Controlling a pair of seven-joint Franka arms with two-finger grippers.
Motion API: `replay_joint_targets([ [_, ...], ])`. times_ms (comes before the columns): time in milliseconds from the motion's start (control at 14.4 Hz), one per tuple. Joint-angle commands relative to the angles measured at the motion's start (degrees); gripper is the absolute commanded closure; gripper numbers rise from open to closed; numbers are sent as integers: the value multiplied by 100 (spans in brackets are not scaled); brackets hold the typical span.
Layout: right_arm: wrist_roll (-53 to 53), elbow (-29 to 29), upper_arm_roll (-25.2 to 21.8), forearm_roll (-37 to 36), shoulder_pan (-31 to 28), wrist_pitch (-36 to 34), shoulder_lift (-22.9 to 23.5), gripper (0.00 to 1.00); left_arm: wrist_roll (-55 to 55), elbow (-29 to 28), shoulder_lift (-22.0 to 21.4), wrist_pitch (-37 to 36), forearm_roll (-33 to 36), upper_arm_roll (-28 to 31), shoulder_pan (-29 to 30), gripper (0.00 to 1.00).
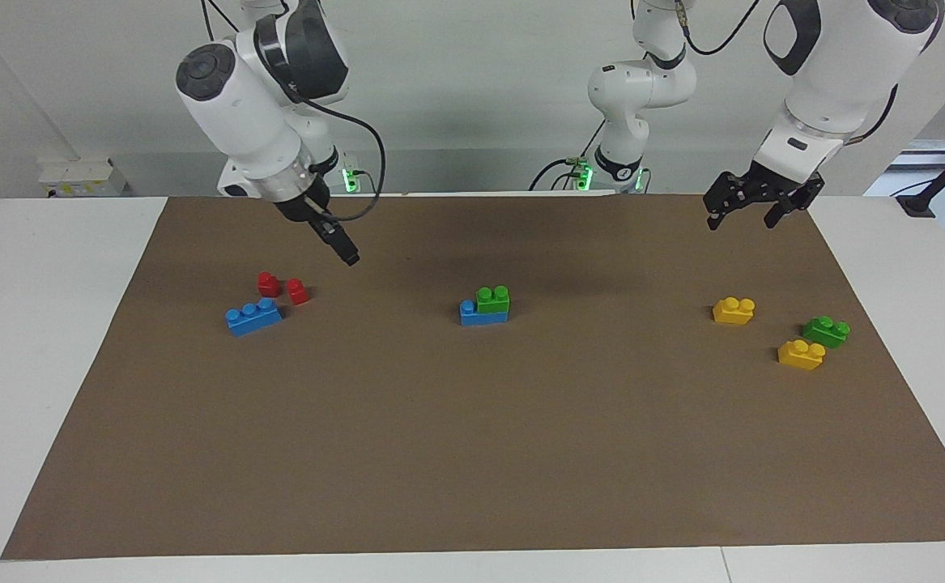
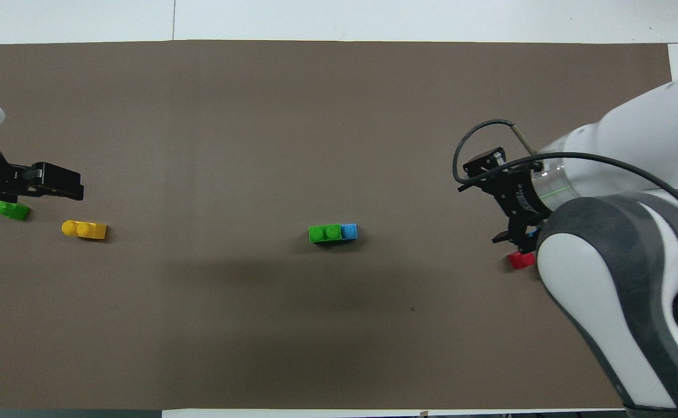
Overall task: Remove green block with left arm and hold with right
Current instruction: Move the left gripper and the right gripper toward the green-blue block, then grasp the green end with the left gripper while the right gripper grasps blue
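— Grippers, facing view? 
— Right gripper open, over mat near red blocks; left gripper open, waiting. Green block sits on blue block, mid-table.

— Overhead view? 
— Approach step; the right must next pin the blue block.

Green block atop blue brick, mat centre.

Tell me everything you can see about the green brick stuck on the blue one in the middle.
The green block is a small, glossy, bright green plastic toy brick with two round studs on top. It sits upright on a longer blue brick, covering the end toward the left arm and leaving one blue stud bare. The pair rests mid-mat on the brown mat. Nothing else touches it.
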Motion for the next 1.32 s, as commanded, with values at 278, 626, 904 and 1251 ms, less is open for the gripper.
replay_joint_targets([
  [278, 1888, -710, 5, 1430, 749, 1919, 598, 0, -2652, -1128, -611, 830, 23, -42, -723, 0],
  [626, 1949, -939, 5, 1642, 1224, 3001, 923, 0, -5630, -1585, -735, 1621, -170, -42, -1549, 0],
  [904, 1862, -1009, 5, 1642, 1339, 3187, 1144, 0, -7969, -1849, -665, 2166, -170, -42, -2244, 0],
  [1251, 1651, -1063, 5, 1799, 1348, 3353, 1398, 0, -10275, -1832, -59, 2782, -161, -33, -2772, 0],
])
